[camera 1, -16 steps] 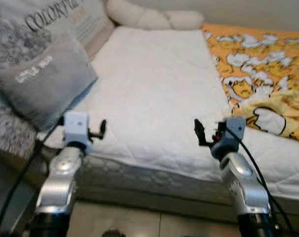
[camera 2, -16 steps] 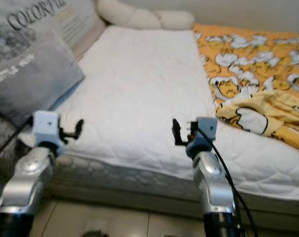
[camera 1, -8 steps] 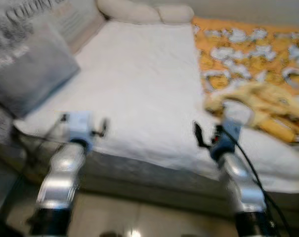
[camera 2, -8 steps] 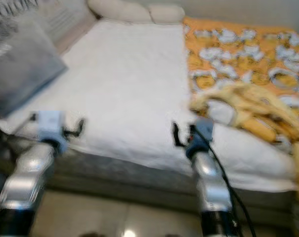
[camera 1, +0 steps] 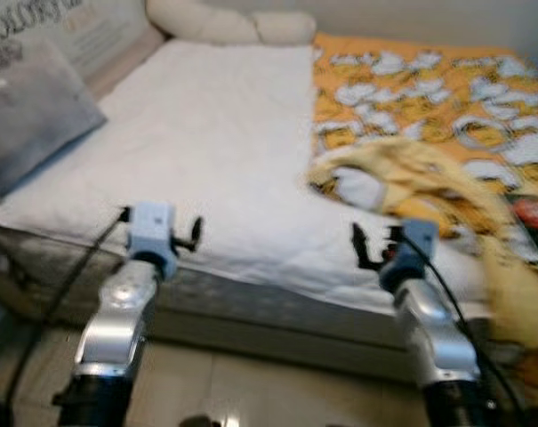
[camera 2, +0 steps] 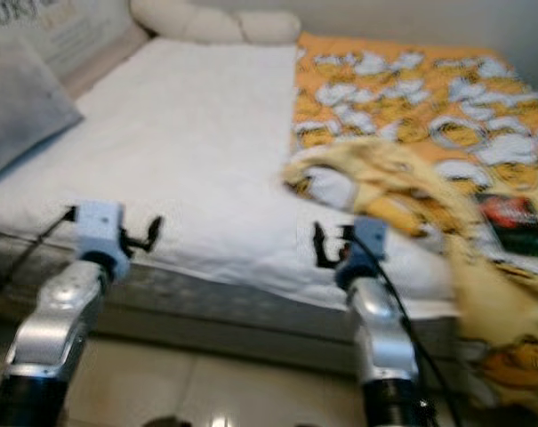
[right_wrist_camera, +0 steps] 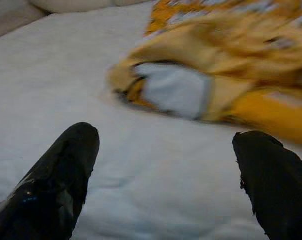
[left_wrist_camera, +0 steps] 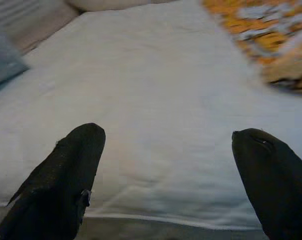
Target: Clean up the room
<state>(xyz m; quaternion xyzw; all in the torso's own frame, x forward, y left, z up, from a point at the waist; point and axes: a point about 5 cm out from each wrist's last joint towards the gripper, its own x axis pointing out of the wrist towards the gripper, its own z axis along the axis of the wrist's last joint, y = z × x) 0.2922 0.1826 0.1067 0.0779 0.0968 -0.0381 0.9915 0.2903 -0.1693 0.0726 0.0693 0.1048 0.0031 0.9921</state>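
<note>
Filling most of the head views, a bed is lying under a white quilted sheet, its near edge running across in front of the robot above a pale tiled floor. A grey pillow is leaning at the bed's left side, and behind it a printed cushion is propped up. Two cream bolsters are sitting at the far end of the bed.

An orange cartoon-print cover is spreading over the right half of the bed. On its near part a crumpled yellow blanket is lying bunched, one fold showing a white patch, and its right end is hanging over the bed's edge. A small dark red thing is resting on the cover just beside the blanket; it is too blurred to name.

Both silver arms are reaching forward at the bed's near edge. The left claw is hovering over the sheet's front edge, its fingers spread wide apart and grasping nothing. The right claw is hovering at the edge just in front of the blanket, well apart from the left one; its fingers are likewise spread wide and empty, with the blanket's white patch lying beyond them.
</note>
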